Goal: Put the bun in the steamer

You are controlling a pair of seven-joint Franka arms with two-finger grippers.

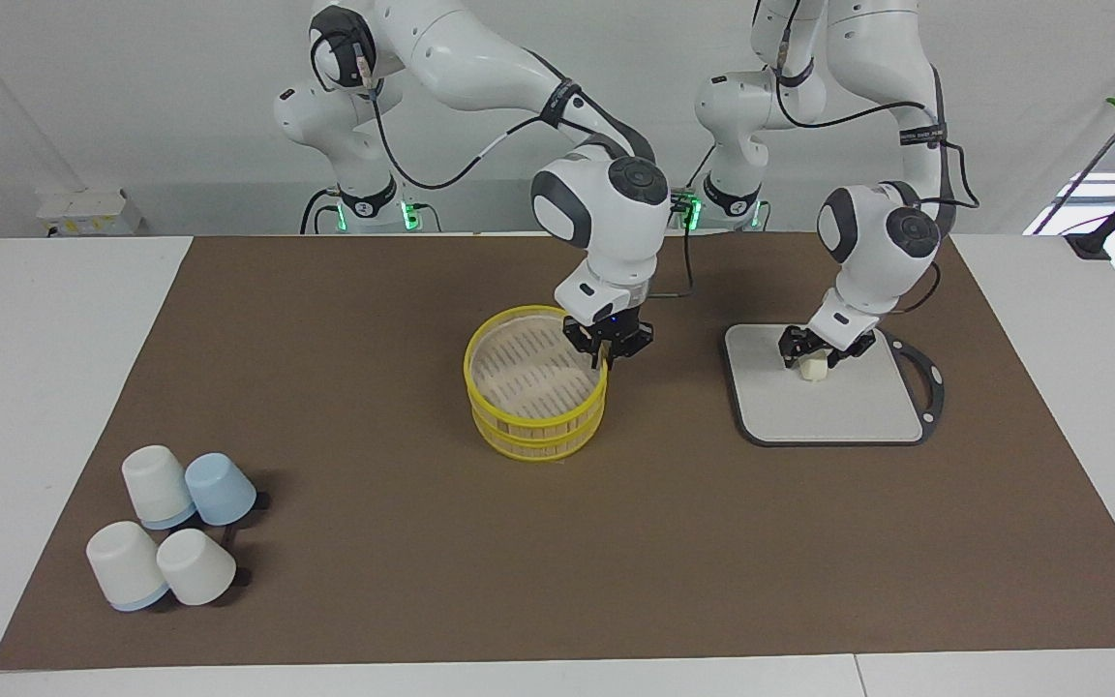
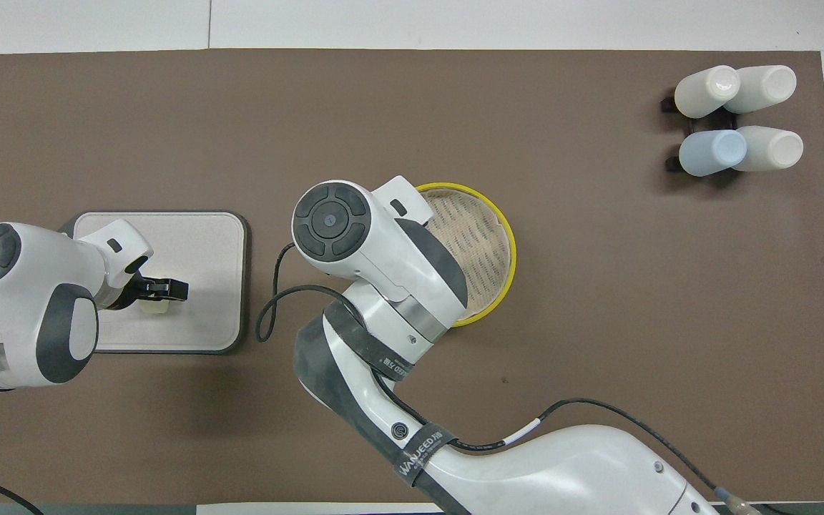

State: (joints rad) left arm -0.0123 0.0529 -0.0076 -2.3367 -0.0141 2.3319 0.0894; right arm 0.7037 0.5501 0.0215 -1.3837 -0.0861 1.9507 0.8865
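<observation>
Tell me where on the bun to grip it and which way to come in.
Grip the bun across its short rounded sides, coming straight down from above. It sits as a small lump on the flat grey board with nothing beside it. The left hand is already down on it; the right hand is at the steamer rim.

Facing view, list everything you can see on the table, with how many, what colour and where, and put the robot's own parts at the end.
Steamer: one, two tiers, yellow rims, pale slatted floor, mid-mat.
Bun: one, cream-white, on the board.
Board: one, pale grey with dark edge, toward the left arm's end.
Cups: four upturned, three white and one light blue, clustered toward the right arm's end, farther from the robots than the steamer.
Mat: one, brown, covering most of the table.
Right tool: black, shut on the steamer's rim.
Left tool: black, open around the bun at the board.
</observation>
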